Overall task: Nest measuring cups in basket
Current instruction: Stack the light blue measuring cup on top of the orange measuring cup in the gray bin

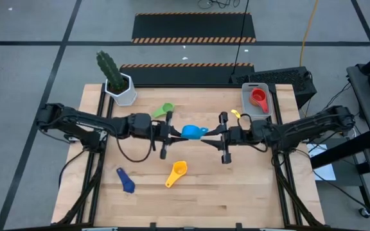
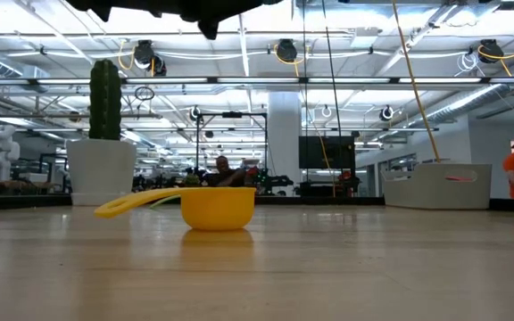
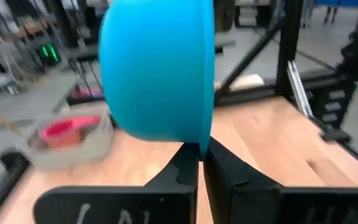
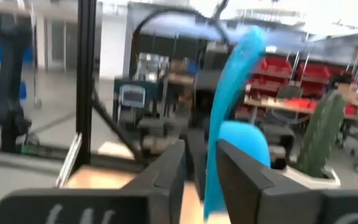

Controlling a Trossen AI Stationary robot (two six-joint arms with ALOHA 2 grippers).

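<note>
A light blue measuring cup (image 1: pixel 194 131) hangs above the table's middle between my two grippers. My left gripper (image 1: pixel 174 132) is shut on its bowl (image 3: pixel 157 68). My right gripper (image 1: pixel 218 133) is open, its fingers standing on either side of the cup's handle (image 4: pixel 229 93). I cannot tell whether they touch it. A red cup (image 1: pixel 258 98) lies in the grey basket (image 1: pixel 246 96) at the far right. Green (image 1: pixel 163 110), orange (image 1: pixel 176 172) and dark blue (image 1: pixel 126 181) cups lie on the table. My left gripper pinches the rim of the light blue cup's bowl (image 3: pixel 199 144) between its two fingers, on the side away from the handle. The fingers come level from the table's left. The cup is lifted clear of the table, and its handle points toward my right gripper.
A white hexagonal pot with a cactus (image 1: pixel 117 83) stands at the far left corner. In the low view the orange cup (image 2: pixel 217 207) sits in the foreground, with the pot (image 2: pixel 103 169) behind on the left and the basket (image 2: pixel 435 185) on the right. Bare wood lies along the near edge.
</note>
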